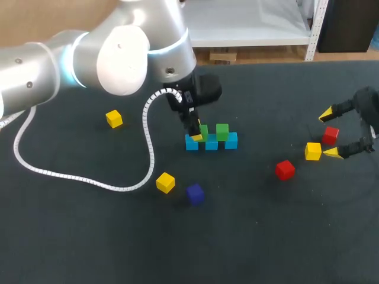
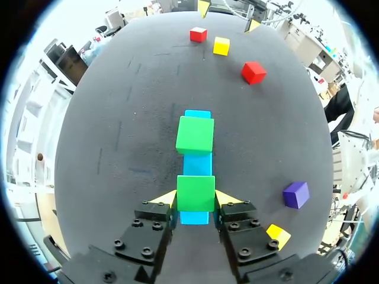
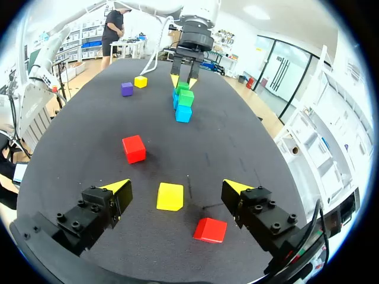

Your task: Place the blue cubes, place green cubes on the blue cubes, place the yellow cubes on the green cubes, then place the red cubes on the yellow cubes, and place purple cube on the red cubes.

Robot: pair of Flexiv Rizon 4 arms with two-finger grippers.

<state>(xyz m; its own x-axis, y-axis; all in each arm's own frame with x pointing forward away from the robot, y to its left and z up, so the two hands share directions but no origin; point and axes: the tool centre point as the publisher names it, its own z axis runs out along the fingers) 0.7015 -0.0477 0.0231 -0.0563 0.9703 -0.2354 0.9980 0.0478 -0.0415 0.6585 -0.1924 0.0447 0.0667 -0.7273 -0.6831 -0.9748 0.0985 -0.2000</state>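
Note:
Three blue cubes (image 1: 211,144) lie in a row at the table's middle. One green cube (image 1: 222,131) rests on the row's right part. My left gripper (image 2: 196,198) is shut on a second green cube (image 2: 196,192), held on or just above the row's left part; whether it touches the blue I cannot tell. My right gripper (image 1: 329,134) stands open at the right, with a yellow cube (image 3: 170,196) on the table between its fingers and a red cube (image 3: 210,230) beside it. Another red cube (image 1: 285,170) lies to its left.
Two more yellow cubes (image 1: 114,118) (image 1: 165,182) and the purple cube (image 1: 195,193) lie left of and in front of the blue row. A white coiled cable (image 1: 89,177) from my left arm trails over the table's left side.

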